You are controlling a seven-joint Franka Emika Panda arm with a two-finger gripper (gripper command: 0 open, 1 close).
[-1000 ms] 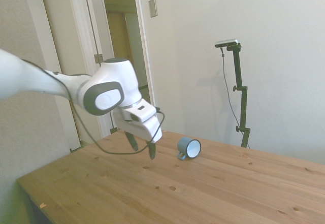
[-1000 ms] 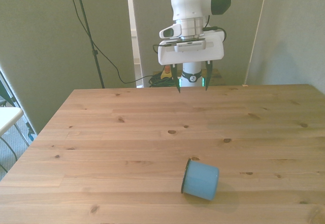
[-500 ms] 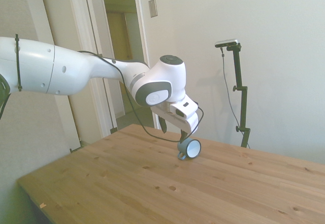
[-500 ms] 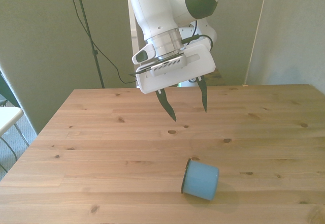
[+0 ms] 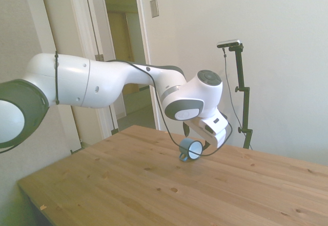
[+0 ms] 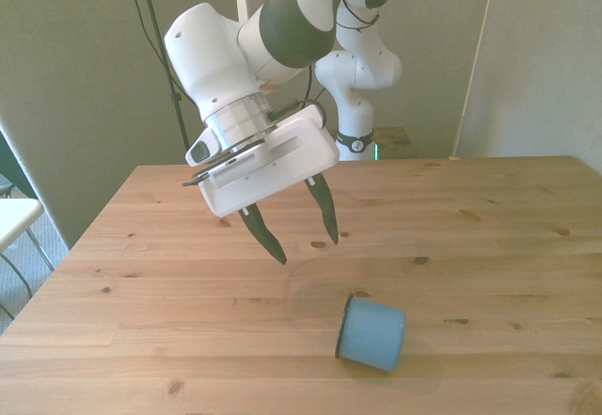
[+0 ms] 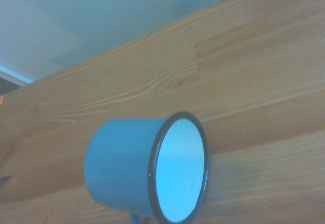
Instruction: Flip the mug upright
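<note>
The light-blue mug (image 6: 373,334) lies on its side on the wooden table (image 6: 489,236), its dark-rimmed mouth turned toward the front view's left. From the side, the mug (image 5: 190,149) shows its white inside, with the small loop handle down against the table. My gripper (image 6: 306,249) hangs tilted above the table, open and with nothing between its fingers, a short way behind the mug and toward the front view's left of it. In the side view, the gripper (image 5: 197,139) sits just over and in front of the mug. Up close, the mug (image 7: 119,168) takes up the lower middle of the wrist view, rim and white interior facing the camera.
Bare wooden boards surround the mug on all sides. The table's near edge (image 6: 282,407) is out of sight in the front view. A doorway (image 5: 123,57) and walls stand beyond the table.
The arm has swung from the table's far edge toward the mug, lowering and tilting. The fingers stayed open and the mug has not moved.
</note>
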